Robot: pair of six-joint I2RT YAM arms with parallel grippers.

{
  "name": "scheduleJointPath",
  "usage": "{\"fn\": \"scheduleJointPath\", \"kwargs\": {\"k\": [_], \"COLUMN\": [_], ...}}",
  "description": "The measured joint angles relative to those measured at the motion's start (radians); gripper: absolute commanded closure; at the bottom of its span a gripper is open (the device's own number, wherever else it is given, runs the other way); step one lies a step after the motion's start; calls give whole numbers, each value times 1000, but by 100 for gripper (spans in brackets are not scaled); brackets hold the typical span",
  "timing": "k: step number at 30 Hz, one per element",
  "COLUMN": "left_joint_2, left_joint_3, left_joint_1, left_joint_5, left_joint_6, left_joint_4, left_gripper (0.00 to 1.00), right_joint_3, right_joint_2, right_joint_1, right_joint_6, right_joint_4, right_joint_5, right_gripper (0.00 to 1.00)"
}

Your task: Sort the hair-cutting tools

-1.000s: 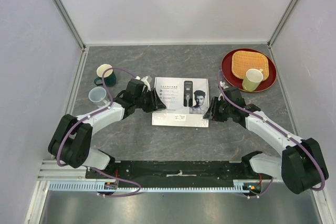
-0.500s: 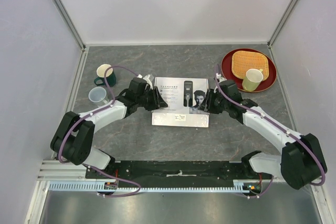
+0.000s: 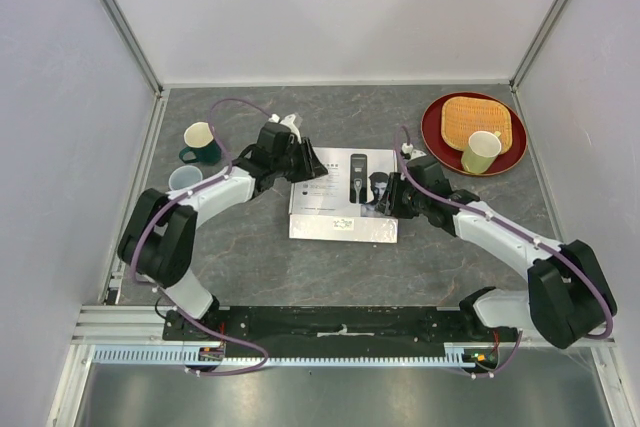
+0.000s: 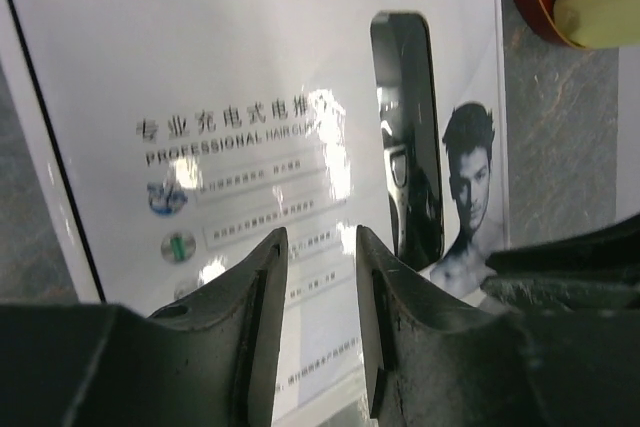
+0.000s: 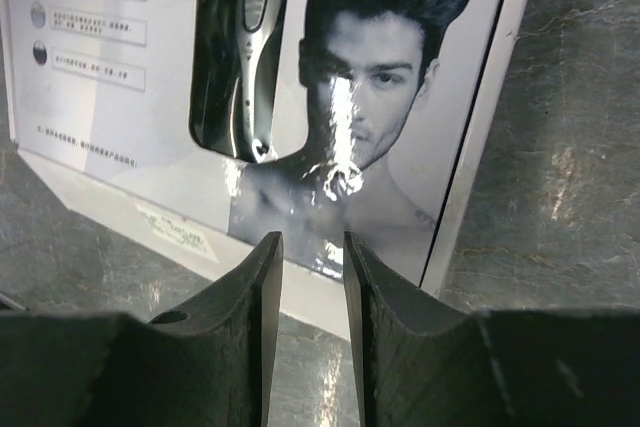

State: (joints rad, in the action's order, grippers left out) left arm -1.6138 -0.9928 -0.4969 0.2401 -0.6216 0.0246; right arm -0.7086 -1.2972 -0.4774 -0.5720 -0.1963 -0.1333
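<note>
The grey tabletop point(image 3: 250, 257) has a white clipper box point(image 3: 320, 209) lying flat in its middle, with the lid on. The sorting has not really begun. This looks like the step where the box must be opened first.

The left hand point(image 3: 312, 169) is at the far left corner of the box. The right hand point(image 3: 393, 197) is at its right edge. Each hand has its two fingers a little way apart, and neither one has hold of anything.

I think the next move is for the left hand to go on toward the far side of the box while the right hand stays by the right edge. If only one hand pulls, the box may just slide.

The red plate point(image 3: 432, 127) sits in the far right corner, well apart from the box.

The top view shows both arms and the whole box at once, but the tool in it is only a tiny dark mark. The right wrist view shows much more. There the clipper point(image 5: 250, 27), black and silver, lies behind a little window in the lid. In the left wrist view that window is dark and shiny, with some of the clipper's silver showing. The other tools are hidden in every view.
</note>
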Motion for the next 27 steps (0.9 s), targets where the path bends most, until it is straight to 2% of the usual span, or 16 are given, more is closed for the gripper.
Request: {"fn": "scheduleJointPath", "kwargs": {"k": [7, 10, 18, 25, 27], "left_joint_2": [-193, -269, -408, -615, -633], "left_joint_3": [-187, -290, -444, -719, -740], "left_joint_1": [4, 13, 24, 24, 25], "left_joint_5": [-63, -92, -143, -124, -114], "left_joint_6": [2, -38, -108, -109, -107], "left_joint_4": [-51, -50, -57, 191, 227], "left_gripper": [61, 60, 61, 67, 74], "right_joint_3": [26, 79, 204, 213, 213], "right_joint_2": [79, 94, 104, 54, 34], "right_joint_1": [-20, -35, -108, -119, -121], "right_joint_6": [46, 53, 64, 50, 40], "right_joint_4": [0, 23, 61, 110, 116], "right_joint_5": [-57, -76, -104, -38, -12], "right_gripper": [64, 66, 67, 66, 67]}}
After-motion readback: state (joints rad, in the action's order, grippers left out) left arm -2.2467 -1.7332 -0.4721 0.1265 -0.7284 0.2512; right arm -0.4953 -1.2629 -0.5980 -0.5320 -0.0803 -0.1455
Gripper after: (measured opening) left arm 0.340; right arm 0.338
